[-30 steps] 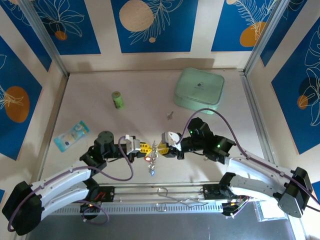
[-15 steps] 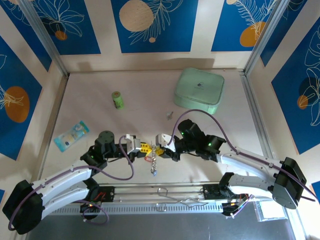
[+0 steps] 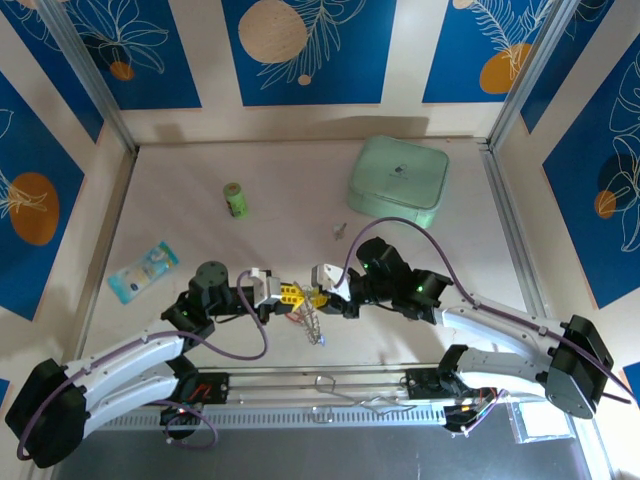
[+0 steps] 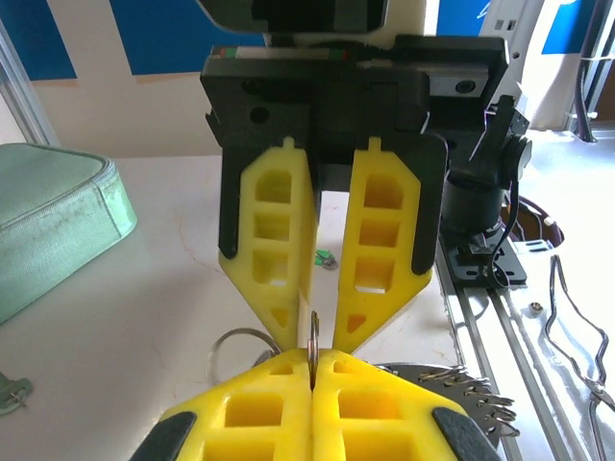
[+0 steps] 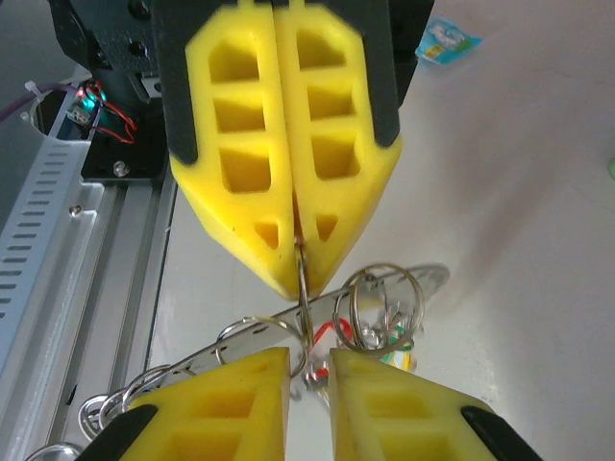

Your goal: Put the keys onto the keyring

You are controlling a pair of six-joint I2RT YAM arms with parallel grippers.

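My left gripper (image 3: 294, 294) (image 4: 312, 357) is shut on the thin edge of the silvery keyring (image 4: 312, 336), and holds it well above the table. The right gripper (image 3: 319, 296) (image 5: 309, 360) faces it tip to tip. Its jaws are open, and the keyring (image 5: 303, 288) runs down into the gap between them, closer to the left finger. Below the ring hang smaller rings (image 5: 384, 305) with keys on red, yellow and green tags (image 5: 396, 357). These keys (image 3: 312, 326) dangle under both grippers. A single key (image 3: 338, 231) (image 4: 325, 257) lies loose on the table further back.
A mint-green box (image 3: 398, 180) (image 4: 48, 230) stands at the back right. A green bottle (image 3: 235, 200) stands at the back left, and a blue packet (image 3: 143, 270) (image 5: 447, 38) lies at the left. A metal rail (image 3: 330, 385) runs along the near edge.
The right gripper has moved left until its tips meet the left gripper's. The hanging keys have swung a little to the right. The left arm has stayed put.
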